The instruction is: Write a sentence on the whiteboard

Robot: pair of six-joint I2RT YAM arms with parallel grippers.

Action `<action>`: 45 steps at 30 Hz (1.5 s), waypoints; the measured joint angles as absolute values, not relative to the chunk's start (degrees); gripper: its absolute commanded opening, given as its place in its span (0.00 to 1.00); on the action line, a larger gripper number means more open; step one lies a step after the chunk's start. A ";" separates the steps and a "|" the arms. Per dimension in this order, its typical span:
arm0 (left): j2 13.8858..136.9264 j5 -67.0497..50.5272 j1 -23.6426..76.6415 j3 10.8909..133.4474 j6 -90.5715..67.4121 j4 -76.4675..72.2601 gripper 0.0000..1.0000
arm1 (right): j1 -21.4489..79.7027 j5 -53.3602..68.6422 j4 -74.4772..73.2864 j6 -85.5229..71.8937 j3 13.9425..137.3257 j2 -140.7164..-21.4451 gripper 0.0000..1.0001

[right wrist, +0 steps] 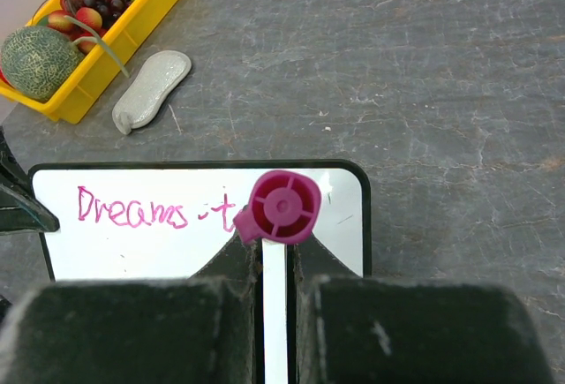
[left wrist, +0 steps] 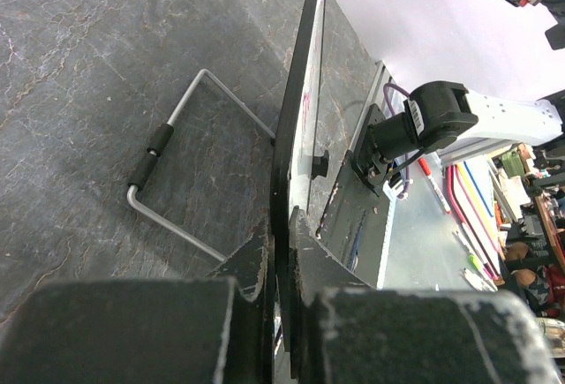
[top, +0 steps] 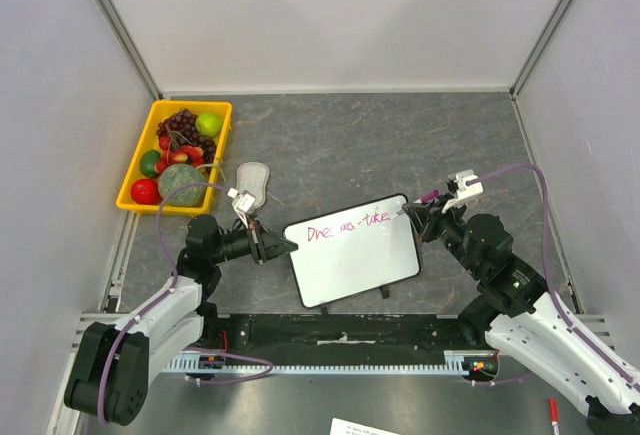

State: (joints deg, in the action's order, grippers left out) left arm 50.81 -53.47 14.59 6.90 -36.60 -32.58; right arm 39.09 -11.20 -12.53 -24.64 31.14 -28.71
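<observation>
Grey table (top: 400,145) bears whiteboard (top: 350,265), edge between left fingers (left wrist: 252,269).

I see soft, even light from above, with faint shadows on the table (top: 400,145). The whiteboard (top: 360,265) reads bright white. Both wrist views blur at 6 o'clock, where the left end effector (left wrist: 281,247) and right end effector (right wrist: 274,265) sit close; the marker (right wrist: 284,206) is sharp.
</observation>
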 measured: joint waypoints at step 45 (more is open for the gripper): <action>50.94 -53.47 14.59 6.90 -36.60 -32.69 0.02 | 76.93 -28.32 7.62 -23.81 33.39 -48.77 0.00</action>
